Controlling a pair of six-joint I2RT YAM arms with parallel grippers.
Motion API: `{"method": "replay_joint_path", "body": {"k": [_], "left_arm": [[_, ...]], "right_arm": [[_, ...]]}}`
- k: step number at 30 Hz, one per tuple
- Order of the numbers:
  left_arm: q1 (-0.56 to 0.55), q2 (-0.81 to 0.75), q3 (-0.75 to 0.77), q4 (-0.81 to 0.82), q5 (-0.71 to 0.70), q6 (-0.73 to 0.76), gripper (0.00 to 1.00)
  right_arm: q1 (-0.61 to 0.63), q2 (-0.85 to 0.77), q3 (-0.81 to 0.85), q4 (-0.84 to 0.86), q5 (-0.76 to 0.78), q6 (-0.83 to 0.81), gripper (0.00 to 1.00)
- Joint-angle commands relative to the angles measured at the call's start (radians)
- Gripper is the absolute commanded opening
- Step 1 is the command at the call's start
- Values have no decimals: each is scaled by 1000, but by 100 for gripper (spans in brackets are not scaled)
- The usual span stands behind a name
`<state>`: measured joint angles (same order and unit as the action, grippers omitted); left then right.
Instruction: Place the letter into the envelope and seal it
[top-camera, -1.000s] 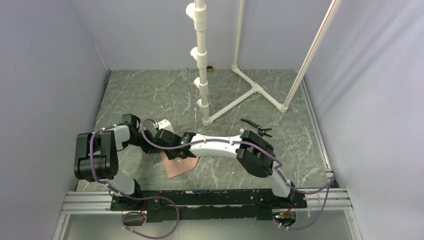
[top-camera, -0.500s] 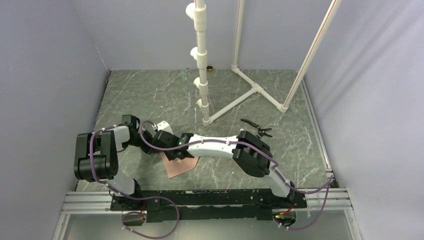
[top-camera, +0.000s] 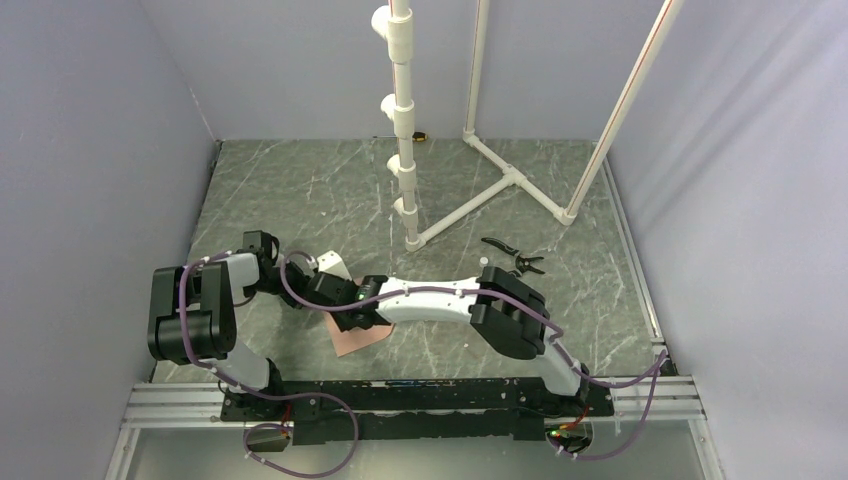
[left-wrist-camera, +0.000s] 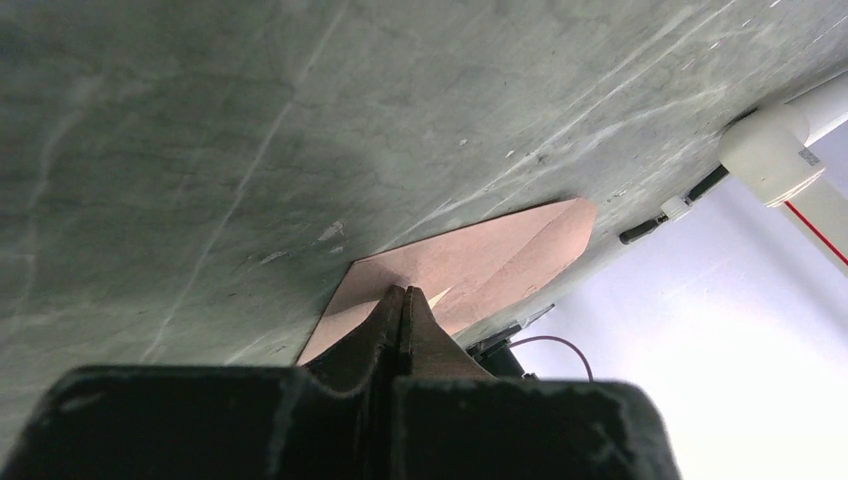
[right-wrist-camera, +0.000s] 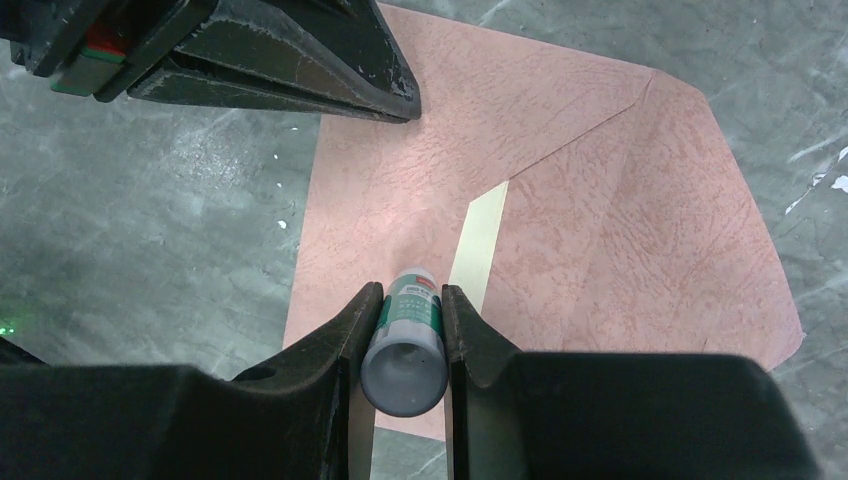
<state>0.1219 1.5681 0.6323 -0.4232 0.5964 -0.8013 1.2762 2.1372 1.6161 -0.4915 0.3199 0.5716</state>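
The pinkish-brown envelope (right-wrist-camera: 560, 200) lies flat on the table with its pointed flap open to the right; it also shows in the top view (top-camera: 362, 338) and the left wrist view (left-wrist-camera: 480, 265). Only a narrow light tan strip of the letter (right-wrist-camera: 480, 240) shows at the envelope's mouth; the rest is inside. My right gripper (right-wrist-camera: 405, 300) is shut on a green-and-white glue stick (right-wrist-camera: 408, 335), its tip down on the envelope beside that strip. My left gripper (left-wrist-camera: 402, 295) is shut, its tips pressing on the envelope; its fingers (right-wrist-camera: 300, 70) show in the right wrist view.
A white PVC pipe stand (top-camera: 403, 150) with a floor frame (top-camera: 515, 180) stands at the back. A black clip-like tool (top-camera: 512, 255) lies behind the right arm. A small white object (top-camera: 328, 263) lies just behind the right arm.
My right gripper with the glue stick has shifted slightly toward the near edge over the envelope. The left gripper stays pressed on the envelope.
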Motion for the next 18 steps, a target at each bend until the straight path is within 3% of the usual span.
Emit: {"method": "replay_joint_path", "body": {"k": [1,11,18], "left_arm": [[-4,20,-37,10,-145,23,2],[-5,46,-41,26,-132,24,2],[-4,46,-37,29,-123,19,3]], "right_arm": [[-7,0,-19,-115,-40,17,0],[-60,84,104,-87,-8,-54,0],[-49,84,77,-51,-41,-78,0]]}}
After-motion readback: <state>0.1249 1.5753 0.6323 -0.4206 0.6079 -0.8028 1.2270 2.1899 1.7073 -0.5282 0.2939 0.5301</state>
